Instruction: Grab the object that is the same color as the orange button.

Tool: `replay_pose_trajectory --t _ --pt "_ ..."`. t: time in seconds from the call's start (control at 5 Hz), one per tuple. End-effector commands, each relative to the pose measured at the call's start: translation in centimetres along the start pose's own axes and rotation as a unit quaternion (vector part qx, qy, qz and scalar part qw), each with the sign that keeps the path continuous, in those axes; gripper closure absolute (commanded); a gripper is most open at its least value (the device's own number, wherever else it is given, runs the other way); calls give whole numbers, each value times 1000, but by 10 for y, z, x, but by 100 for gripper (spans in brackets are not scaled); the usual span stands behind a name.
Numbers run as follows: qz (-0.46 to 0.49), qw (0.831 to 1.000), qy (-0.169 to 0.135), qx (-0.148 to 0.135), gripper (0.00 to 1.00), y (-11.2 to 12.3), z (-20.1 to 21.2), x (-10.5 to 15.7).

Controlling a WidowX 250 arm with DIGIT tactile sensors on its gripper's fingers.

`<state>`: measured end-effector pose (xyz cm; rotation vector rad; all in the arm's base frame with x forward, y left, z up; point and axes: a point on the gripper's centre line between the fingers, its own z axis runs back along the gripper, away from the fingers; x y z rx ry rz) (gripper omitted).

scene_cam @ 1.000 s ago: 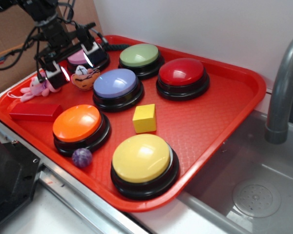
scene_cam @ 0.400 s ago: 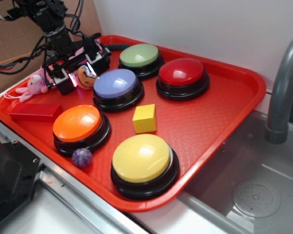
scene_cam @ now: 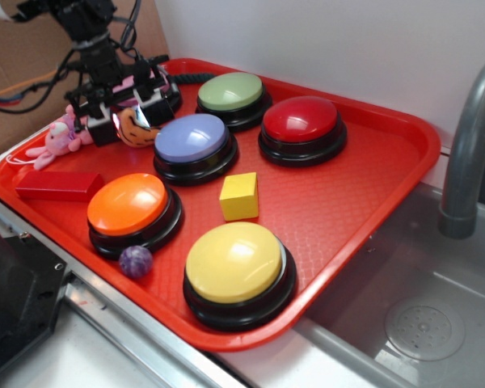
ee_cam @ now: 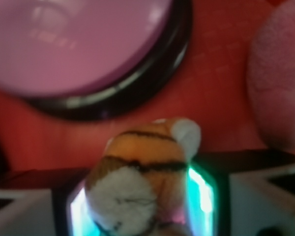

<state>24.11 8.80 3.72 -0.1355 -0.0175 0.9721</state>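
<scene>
The object, a small orange striped plush tiger (scene_cam: 137,129) with a cream face patch (ee_cam: 123,199), lies at the far left of the red tray (scene_cam: 347,202). My gripper (scene_cam: 129,121) is lowered over it, and both lit pads press against the toy's sides (ee_cam: 142,206). The fingers are shut on it. The orange button (scene_cam: 128,204) with its black base stands nearer the tray's front left, apart from the gripper.
A pink bunny (scene_cam: 52,139) and a red block (scene_cam: 58,184) lie left of the toy. A pink button (ee_cam: 78,44) sits just beyond it. Blue (scene_cam: 192,137), green (scene_cam: 230,90), red (scene_cam: 300,119) and yellow (scene_cam: 233,261) buttons, a yellow cube (scene_cam: 239,196) and a purple ball (scene_cam: 135,260) share the tray. A faucet (scene_cam: 469,145) stands right.
The gripper came down around the tiger toy and its fingers drew in against it. The toy has shifted slightly left between the pads.
</scene>
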Motion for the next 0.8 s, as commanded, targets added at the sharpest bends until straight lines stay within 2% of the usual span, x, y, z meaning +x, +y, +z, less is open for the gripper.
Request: replay_pose_trajectory --t 0.0,0.2,0.4,0.6 --pt "-194 981 -6 -15 100 -16 84 -34" --pt "-295 955 13 2 100 -32 98 -68" --pt "-396 917 30 25 100 -46 98 -96" --pt "-437 898 45 29 100 -48 94 -106"
